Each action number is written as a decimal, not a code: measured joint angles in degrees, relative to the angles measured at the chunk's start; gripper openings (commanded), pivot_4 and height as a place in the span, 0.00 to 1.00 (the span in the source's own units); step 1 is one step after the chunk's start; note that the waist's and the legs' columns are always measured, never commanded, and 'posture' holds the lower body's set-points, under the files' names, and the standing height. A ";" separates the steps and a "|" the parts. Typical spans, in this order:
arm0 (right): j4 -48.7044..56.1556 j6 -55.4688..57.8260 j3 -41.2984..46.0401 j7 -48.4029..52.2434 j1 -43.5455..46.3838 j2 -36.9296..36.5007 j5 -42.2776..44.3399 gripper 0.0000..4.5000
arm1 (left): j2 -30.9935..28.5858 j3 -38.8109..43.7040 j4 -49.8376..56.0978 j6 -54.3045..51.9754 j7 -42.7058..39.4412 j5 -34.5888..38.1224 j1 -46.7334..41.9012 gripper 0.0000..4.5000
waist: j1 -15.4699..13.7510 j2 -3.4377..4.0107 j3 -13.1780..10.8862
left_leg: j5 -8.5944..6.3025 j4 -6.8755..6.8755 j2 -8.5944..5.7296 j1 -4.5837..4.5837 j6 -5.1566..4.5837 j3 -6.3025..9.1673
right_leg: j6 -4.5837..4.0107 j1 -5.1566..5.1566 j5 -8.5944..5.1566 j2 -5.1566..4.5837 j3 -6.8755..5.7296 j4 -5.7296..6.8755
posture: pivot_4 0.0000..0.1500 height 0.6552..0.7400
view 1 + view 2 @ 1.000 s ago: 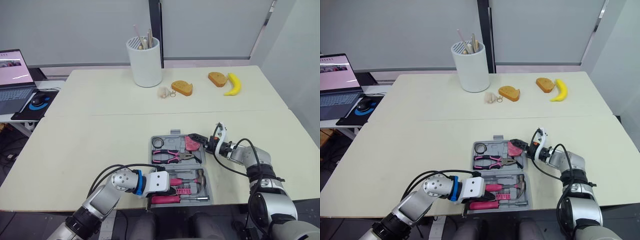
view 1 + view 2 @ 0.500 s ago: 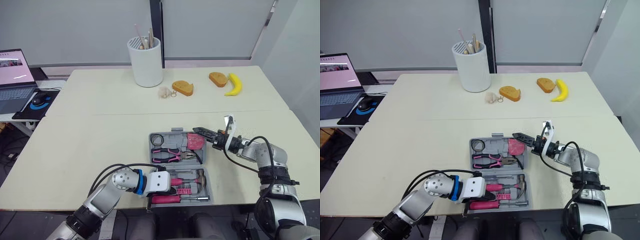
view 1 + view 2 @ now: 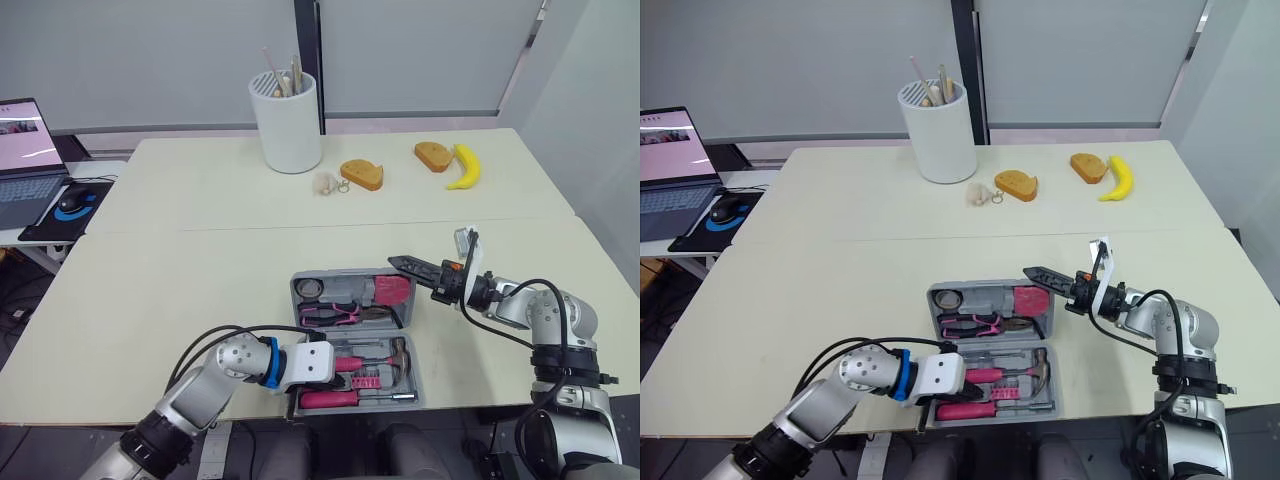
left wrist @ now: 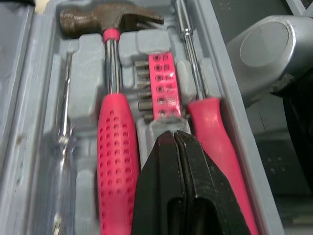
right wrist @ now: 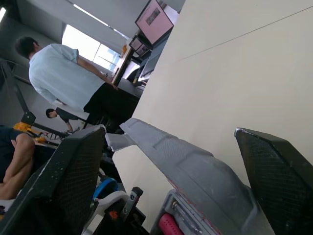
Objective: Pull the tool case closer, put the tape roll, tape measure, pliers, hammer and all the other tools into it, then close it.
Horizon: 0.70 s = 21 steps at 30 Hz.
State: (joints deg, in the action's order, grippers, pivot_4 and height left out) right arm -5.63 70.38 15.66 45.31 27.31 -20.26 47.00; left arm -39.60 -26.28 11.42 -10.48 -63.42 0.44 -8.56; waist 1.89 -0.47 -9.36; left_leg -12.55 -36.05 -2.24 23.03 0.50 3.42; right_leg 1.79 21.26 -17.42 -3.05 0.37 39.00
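Note:
The grey tool case [image 3: 345,271] lies open near the table's front edge. Its far half holds the tape roll [image 3: 310,289], pliers [image 3: 340,315] and pink tape measure [image 3: 392,290]. The near half holds the hammer [image 4: 115,147], a bit holder [image 4: 161,83] and a pink screwdriver [image 4: 215,127]. My left gripper [image 3: 335,374] is shut, its tips resting on the bit holder's end. My right gripper [image 3: 400,263] hovers at the case's far right corner. It is open, with the grey edge of the far half [image 5: 161,147] between its fingers [image 5: 73,181].
At the back of the table stand a white utensil holder [image 3: 285,120], two bread slices [image 3: 363,175], a banana [image 3: 466,167] and a small keyring [image 3: 328,183]. A laptop [image 3: 22,130] and mouse [image 3: 70,200] sit on a side desk at left. A person [image 5: 63,83] stands beyond.
My right gripper has lifted off the tape measure and its arm has swung up and out to the right. My left gripper has stayed on the near half. The camera shifted slightly.

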 measured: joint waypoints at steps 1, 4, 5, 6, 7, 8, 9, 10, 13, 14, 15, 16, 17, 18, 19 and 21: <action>1.36 0.84 0.06 -0.20 -0.61 -0.68 1.06 0.99 | -2.38 1.51 2.22 -0.78 -0.84 1.18 1.23 0.00 | 0.00 -0.02 -0.02 | 0.00 0.04 0.02 0.04 0.00 -0.02 | -0.01 0.05 -0.01 0.01 0.02 -0.03 | 1.00 1.00; 4.72 3.07 0.69 -0.67 -2.13 -2.22 3.25 0.99 | -8.54 6.94 8.80 -3.82 -3.32 5.41 4.63 0.00 | -0.15 -0.05 -0.07 | -0.01 0.07 0.00 0.12 0.00 -0.10 | -0.05 0.12 -0.05 -0.04 0.08 -0.07 | 1.00 1.00; 6.67 4.22 1.06 -0.96 -2.88 -2.48 4.45 0.99 | -11.49 9.29 11.96 -5.74 -4.58 7.68 6.27 0.00 | -0.11 -0.13 -0.12 | -0.01 0.07 0.00 0.16 -0.01 -0.11 | -0.05 0.15 -0.05 -0.05 0.10 -0.08 | 1.00 1.00; 7.74 4.88 1.24 -1.13 -3.47 -2.81 5.40 0.99 | -13.40 10.83 13.56 -6.81 -5.30 8.86 7.17 0.00 | -0.13 -0.14 -0.13 | -0.01 0.07 0.00 0.16 -0.01 -0.11 | -0.05 0.14 -0.05 -0.05 0.09 -0.10 | 1.00 1.00; 9.41 6.01 1.40 -1.67 -4.20 -3.30 6.62 0.99 | -16.18 13.04 15.62 -8.29 -6.33 10.20 8.42 0.00 | -0.17 -0.14 -0.14 | -0.02 0.06 0.00 0.17 -0.02 -0.12 | -0.05 0.15 -0.05 -0.06 0.09 -0.09 | 1.00 1.00; 10.75 7.03 1.65 -2.02 -4.74 -3.67 7.77 0.99 | -18.25 14.79 16.61 -9.25 -7.03 11.07 9.18 0.00 | -0.21 -0.14 -0.16 | -0.02 0.06 0.00 0.16 -0.02 -0.12 | -0.04 0.15 -0.05 -0.06 0.09 -0.10 | 1.00 1.00; 12.42 8.20 2.22 -2.53 -5.44 -3.94 9.12 0.99 | -19.89 16.60 16.97 -9.83 -7.43 11.51 10.06 0.00 | -0.23 -0.14 -0.16 | -0.01 0.06 0.00 0.15 -0.02 -0.12 | -0.04 0.15 -0.05 -0.06 0.08 -0.10 | 1.00 1.00; 15.03 10.28 3.35 -3.22 -6.92 -4.68 11.68 0.99 | -21.67 19.06 16.64 -10.22 -7.63 12.14 11.46 0.00 | -0.26 -0.14 -0.17 | -0.02 0.07 0.01 0.16 -0.02 -0.11 | -0.04 0.15 -0.06 -0.06 0.07 -0.10 | 1.00 1.00; 20.81 15.34 5.78 -4.58 -11.07 -7.47 18.42 0.99 | -23.46 22.85 11.38 -9.63 -7.28 11.87 13.83 0.00 | -0.41 -0.12 -0.22 | -0.02 0.09 0.01 0.17 -0.03 -0.11 | -0.02 0.14 -0.08 -0.06 0.06 -0.12 | 1.00 1.00; 22.74 16.86 6.51 -5.37 -12.85 -8.50 21.50 0.99 | -23.38 23.12 8.80 -8.53 -6.83 11.05 14.05 0.00 | -0.44 -0.16 -0.26 | -0.02 0.08 0.01 0.17 -0.03 -0.11 | -0.01 0.14 -0.09 -0.07 0.06 -0.14 | 1.00 1.00; 24.50 17.84 7.10 -5.95 -14.44 -9.30 24.22 0.99 | -23.23 23.18 7.05 -7.68 -6.26 10.44 14.11 0.00 | -0.50 -0.20 -0.28 | -0.02 0.08 0.01 0.19 -0.03 -0.11 | 0.00 0.15 -0.09 -0.08 0.05 -0.14 | 1.00 1.00; 26.57 18.75 7.52 -6.89 -16.64 -10.67 27.83 0.99 | -22.89 23.19 4.52 -6.79 -5.50 9.61 13.94 0.00 | -0.53 -0.24 -0.31 | -0.03 0.08 0.01 0.20 -0.03 -0.11 | 0.01 0.15 -0.10 -0.08 0.05 -0.15 | 1.00 1.00; 28.03 18.88 7.90 -7.71 -18.15 -11.84 30.45 0.99 | -22.22 22.98 2.48 -5.93 -4.49 8.82 13.12 0.00 | -0.54 -0.27 -0.34 | -0.03 0.08 0.02 0.22 -0.03 -0.11 | 0.03 0.15 -0.11 -0.09 0.05 -0.16 | 1.00 1.00; 29.41 18.62 8.33 -8.70 -19.55 -13.45 32.83 0.99 | -20.05 22.97 -0.10 -4.40 -2.55 7.64 11.13 0.00 | -0.72 -0.22 -0.37 | -0.02 0.07 0.00 0.22 -0.03 -0.12 | 0.11 0.15 -0.15 -0.12 0.05 -0.18 | 1.00 1.00; 30.71 17.76 8.90 -10.00 -20.55 -14.94 34.91 0.99 | -17.58 22.99 -3.15 -2.59 0.10 6.27 8.69 0.00 | -1.01 -0.24 -0.39 | -0.02 0.04 0.01 0.23 -0.03 -0.13 | 0.24 0.15 -0.22 -0.12 0.05 -0.18 | 1.00 1.00; 33.93 14.07 9.59 -11.39 -21.20 -17.21 34.08 0.99 | -14.77 23.00 -7.70 0.05 4.06 4.54 5.53 0.00 | -1.47 -0.50 -0.52 | -0.02 0.03 0.05 0.23 -0.02 -0.12 | 0.26 0.16 -0.22 -0.09 0.03 -0.18 | 1.00 1.00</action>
State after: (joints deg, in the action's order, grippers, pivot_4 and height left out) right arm 28.30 84.45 25.26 33.92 6.11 -37.47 81.08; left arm -54.37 -3.28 3.71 -10.43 -59.37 4.99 -3.03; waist 0.42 -0.97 -9.88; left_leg -12.57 -36.03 -2.19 23.26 0.47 3.30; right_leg 2.05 21.42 -17.64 -3.15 0.40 38.82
